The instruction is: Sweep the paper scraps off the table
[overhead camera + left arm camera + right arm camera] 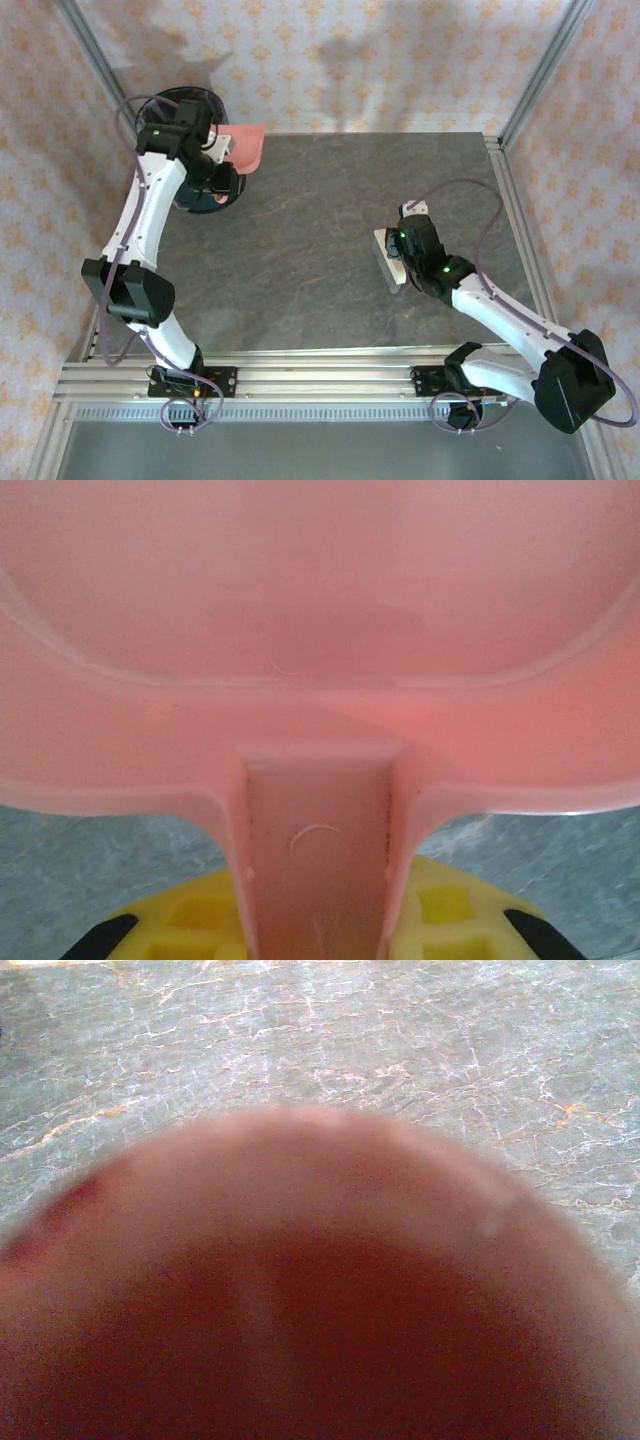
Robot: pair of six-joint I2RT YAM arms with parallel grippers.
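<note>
My left gripper (218, 176) is shut on the handle (318, 860) of a pink plastic dustpan (246, 146), held up at the table's far left corner. In the left wrist view the pan (320, 600) spreads across the top, and yellow finger pads (445, 920) flank the handle. My right gripper (408, 246) is shut on a small pale brush (388, 260) whose head is held above the table (320, 220) right of centre. A blurred reddish rounded shape (320, 1300), close to the lens, covers the lower right wrist view. The paper scraps are out of view.
A dark blue round bin (190, 100) stands under the left arm at the far left, partly hidden by it. Silver rails (520, 230) edge the table. Patterned walls close in the back and both sides. Dark stone surface (350, 1030) lies ahead of the right wrist.
</note>
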